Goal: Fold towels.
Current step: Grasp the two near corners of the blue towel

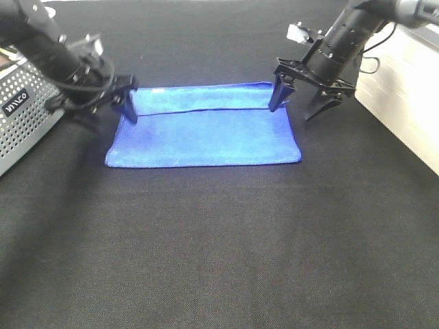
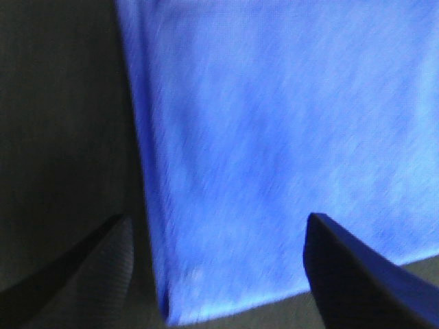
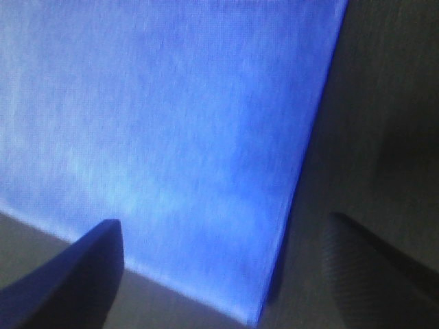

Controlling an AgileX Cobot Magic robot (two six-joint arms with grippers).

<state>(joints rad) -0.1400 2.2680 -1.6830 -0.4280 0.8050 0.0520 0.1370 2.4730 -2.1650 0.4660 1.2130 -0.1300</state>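
Observation:
A royal-blue towel (image 1: 206, 133) lies flat on the black table. A narrow strip along its far edge lies folded over onto it. My left gripper (image 1: 103, 108) is open at the towel's far left corner, with one finger over the cloth and one over the table. The left wrist view shows that corner (image 2: 274, 137) between the open fingers (image 2: 357, 274). My right gripper (image 1: 291, 110) is open at the far right corner, straddling the side edge. The right wrist view shows the towel (image 3: 171, 137) there. Neither gripper holds anything. The white tag is not visible.
A perforated grey basket (image 1: 20, 116) stands at the left edge, just behind my left arm. A white surface (image 1: 411, 103) borders the table on the right. Black tablecloth (image 1: 219, 260) stretches in front of the towel.

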